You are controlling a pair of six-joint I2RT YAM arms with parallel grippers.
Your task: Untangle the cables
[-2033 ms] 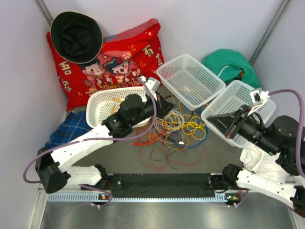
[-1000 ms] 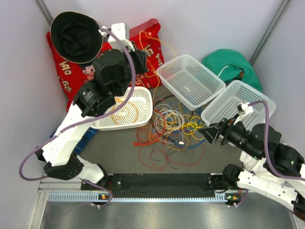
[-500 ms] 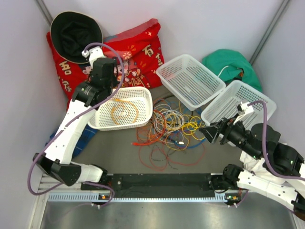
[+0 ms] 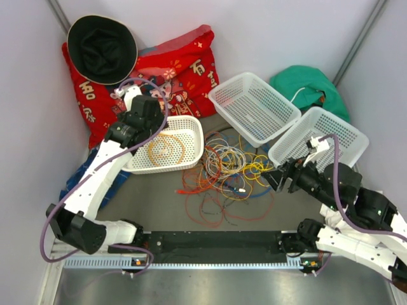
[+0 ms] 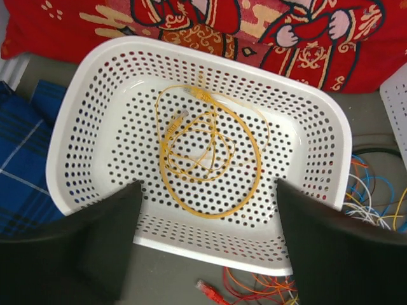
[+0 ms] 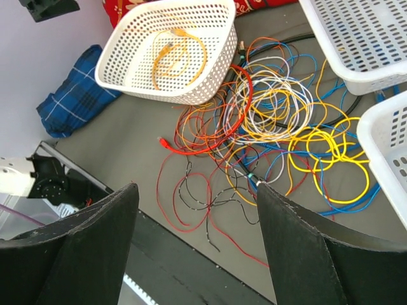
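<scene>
Likely between picks: left gripper (image 5: 208, 190), right gripper (image 6: 196, 190) gaping empty; thin orange cable (image 5: 205, 96) binned in white perforated basket (image 5: 191, 47); next, pluck from multicoloured tangle (image 6: 273, 121).

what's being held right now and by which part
Nothing. The left end effector is open over the orange cables in the basket; the right end effector, open, near the tangle.

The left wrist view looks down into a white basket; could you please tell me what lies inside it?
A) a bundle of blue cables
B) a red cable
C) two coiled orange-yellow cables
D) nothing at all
C: two orange-yellow cables lie coiled on the perforated floor of the white basket, with the left claw open above them and holding nothing.
</scene>
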